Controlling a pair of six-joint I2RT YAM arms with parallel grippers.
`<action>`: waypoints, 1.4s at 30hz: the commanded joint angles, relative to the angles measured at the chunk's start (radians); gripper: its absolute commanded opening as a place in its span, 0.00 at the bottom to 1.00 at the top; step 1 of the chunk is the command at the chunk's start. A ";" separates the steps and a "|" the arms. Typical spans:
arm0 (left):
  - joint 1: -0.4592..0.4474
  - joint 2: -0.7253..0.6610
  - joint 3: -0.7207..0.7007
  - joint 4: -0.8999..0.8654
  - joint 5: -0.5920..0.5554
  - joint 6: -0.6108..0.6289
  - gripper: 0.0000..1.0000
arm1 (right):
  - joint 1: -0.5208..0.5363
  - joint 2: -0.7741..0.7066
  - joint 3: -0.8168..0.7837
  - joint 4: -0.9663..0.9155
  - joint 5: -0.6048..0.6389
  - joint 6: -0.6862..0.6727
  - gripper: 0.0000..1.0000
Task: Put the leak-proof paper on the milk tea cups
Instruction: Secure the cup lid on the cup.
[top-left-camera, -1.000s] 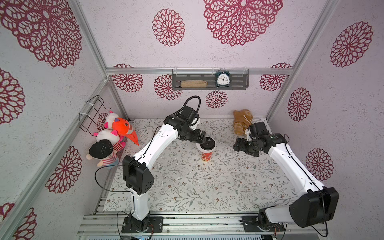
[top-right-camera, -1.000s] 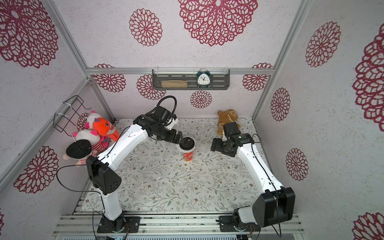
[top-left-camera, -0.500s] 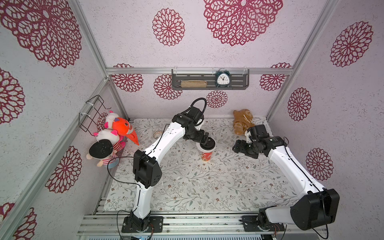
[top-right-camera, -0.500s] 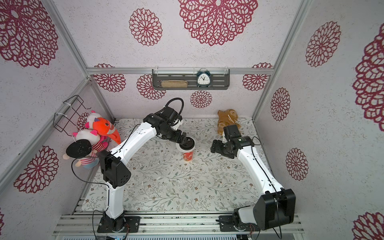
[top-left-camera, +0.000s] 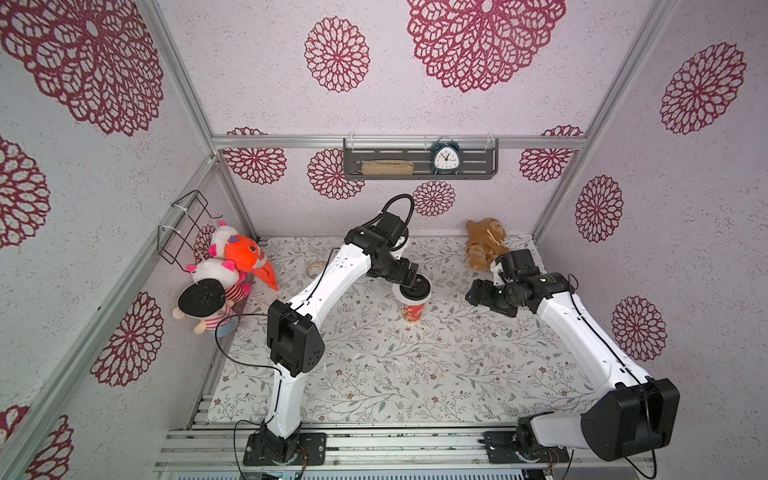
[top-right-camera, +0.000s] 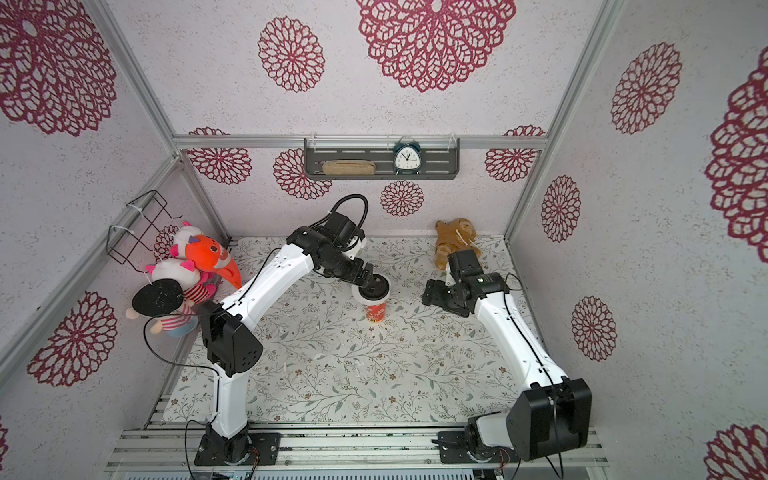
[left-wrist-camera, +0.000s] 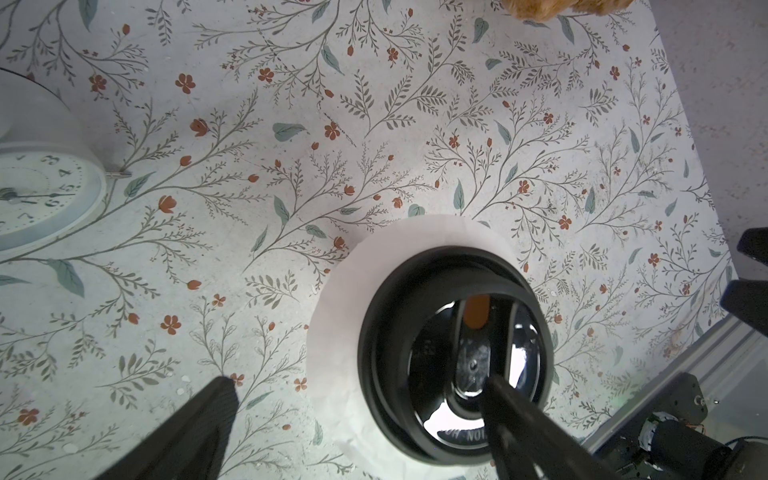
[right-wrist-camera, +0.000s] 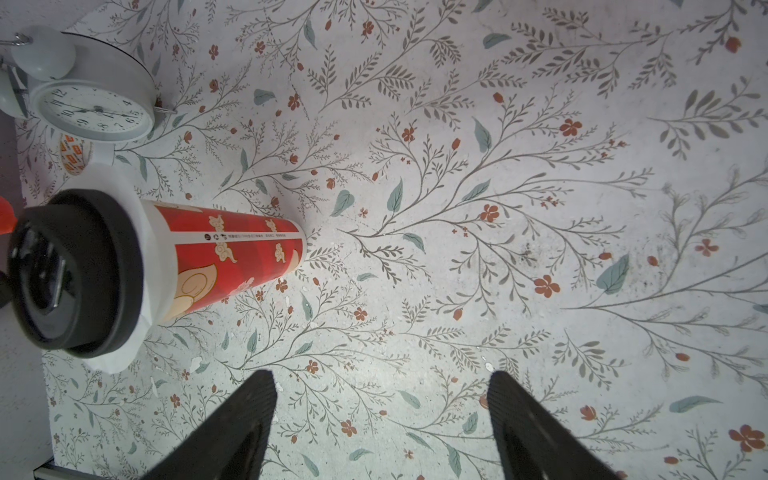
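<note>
The red patterned milk tea cup (top-left-camera: 414, 312) (top-right-camera: 376, 312) (right-wrist-camera: 232, 253) stands upright mid-table. The white round leak-proof paper (left-wrist-camera: 336, 316) (right-wrist-camera: 120, 189) lies across its rim, its edge sticking out all round. A black round lid (top-left-camera: 417, 291) (left-wrist-camera: 374, 332) (right-wrist-camera: 112, 266) sits on top of the paper. My left gripper (top-left-camera: 409, 279) (top-right-camera: 365, 277) (left-wrist-camera: 359, 384) hovers open just above the lid, one finger over the lid's middle, the other out beside the cup. My right gripper (top-left-camera: 473, 293) (top-right-camera: 428, 293) (right-wrist-camera: 380, 378) is open and empty, apart to the cup's right.
A white alarm clock (left-wrist-camera: 41, 199) (right-wrist-camera: 93, 110) and a tape roll (top-left-camera: 314, 270) (right-wrist-camera: 72, 156) stand behind the cup. A brown plush (top-left-camera: 484, 249) lies at the back right; a pile of plush toys (top-left-camera: 224, 274) leans on the left wall under a wire basket (top-left-camera: 187, 226).
The left arm's elbow has swung to the right and its gripper has crept slightly further over the lid. The right arm has hardly moved. The cup, the paper and the lid stay put.
</note>
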 joint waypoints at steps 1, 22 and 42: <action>-0.014 0.032 0.031 -0.001 -0.008 0.025 0.96 | -0.006 -0.039 -0.008 0.009 -0.009 -0.002 0.83; -0.030 0.046 -0.023 -0.029 -0.094 0.021 0.95 | -0.008 -0.042 -0.019 0.014 -0.022 -0.002 0.82; -0.046 0.008 -0.123 -0.020 -0.132 -0.002 0.95 | 0.119 0.125 0.129 0.087 -0.061 0.053 0.79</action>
